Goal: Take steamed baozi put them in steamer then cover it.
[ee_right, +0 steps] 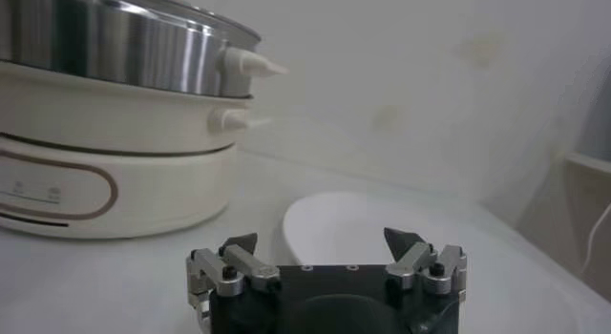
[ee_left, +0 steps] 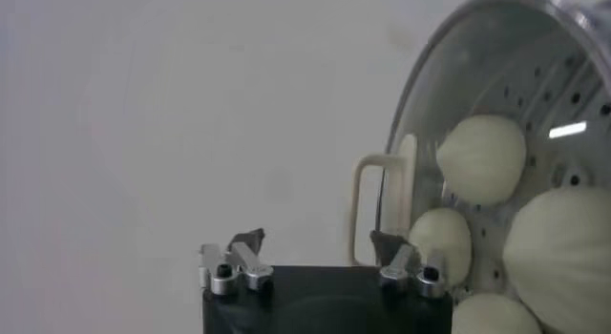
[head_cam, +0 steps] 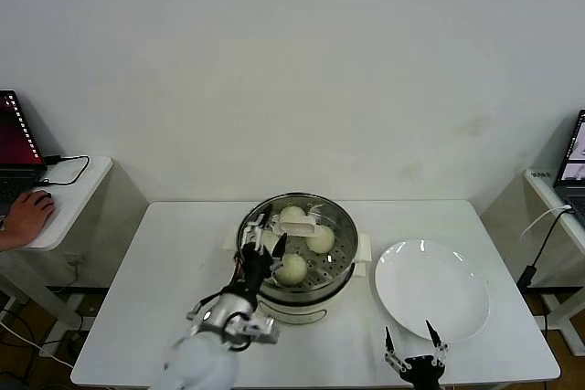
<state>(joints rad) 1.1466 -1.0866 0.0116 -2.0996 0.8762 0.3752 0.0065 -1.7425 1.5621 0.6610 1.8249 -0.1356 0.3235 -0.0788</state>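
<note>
The steamer [head_cam: 340, 277], a shiny steel pot on a white base, stands mid-table. The clear glass cover [head_cam: 301, 220] with its cream bar handle lies on top of it. Through the glass I see several cream-white baozi [head_cam: 292, 268] on the perforated tray. My left gripper [head_cam: 272, 236] hovers over the pot's left rim, open and empty. In the left wrist view the cover's handle [ee_left: 368, 208] lies just beyond my left gripper [ee_left: 318, 240], near one fingertip, and baozi [ee_left: 482, 158] show under the glass. My right gripper [head_cam: 409, 335] waits open at the table's front edge.
A flat white plate [head_cam: 431, 289] lies right of the steamer, just beyond my right gripper [ee_right: 322, 240]. The right wrist view shows the steamer's wall [ee_right: 115, 48] and the plate's rim [ee_right: 401, 233]. Side desks with laptops flank the table; a person's hand [head_cam: 26, 216] rests at far left.
</note>
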